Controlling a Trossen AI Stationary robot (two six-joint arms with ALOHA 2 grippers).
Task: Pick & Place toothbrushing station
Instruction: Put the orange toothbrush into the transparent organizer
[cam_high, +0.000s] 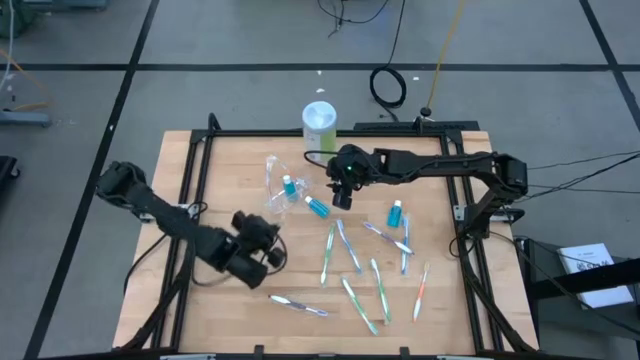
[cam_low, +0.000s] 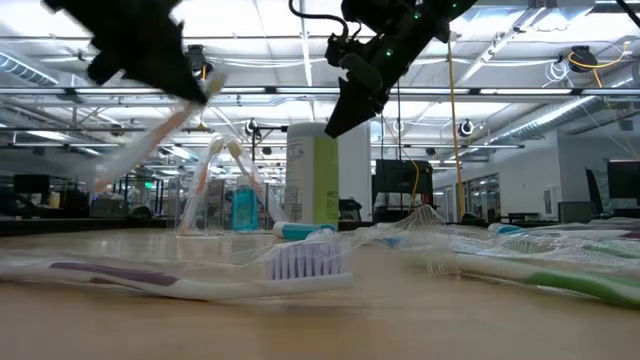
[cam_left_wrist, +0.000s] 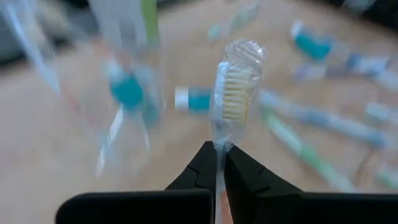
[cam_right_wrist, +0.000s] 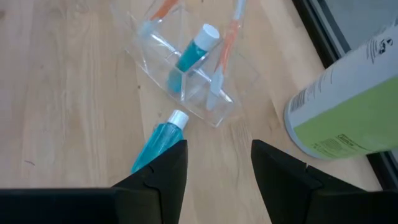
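Green-and-white canister (cam_high: 319, 124) upright at table's (cam_high: 220, 190) far edge; black cable coil (cam_high: 388, 86) on floor behind.

We can read no text anywhere. The white and green bottle (cam_right_wrist: 348, 106) carries lines of small dark print on its white part, seen from the right wrist, but we cannot make out a single word or number. In the low view the same bottle (cam_low: 312, 172) shows faint print that we cannot read either. The blue tubes and the toothbrush wrappers show us no legible lettering.
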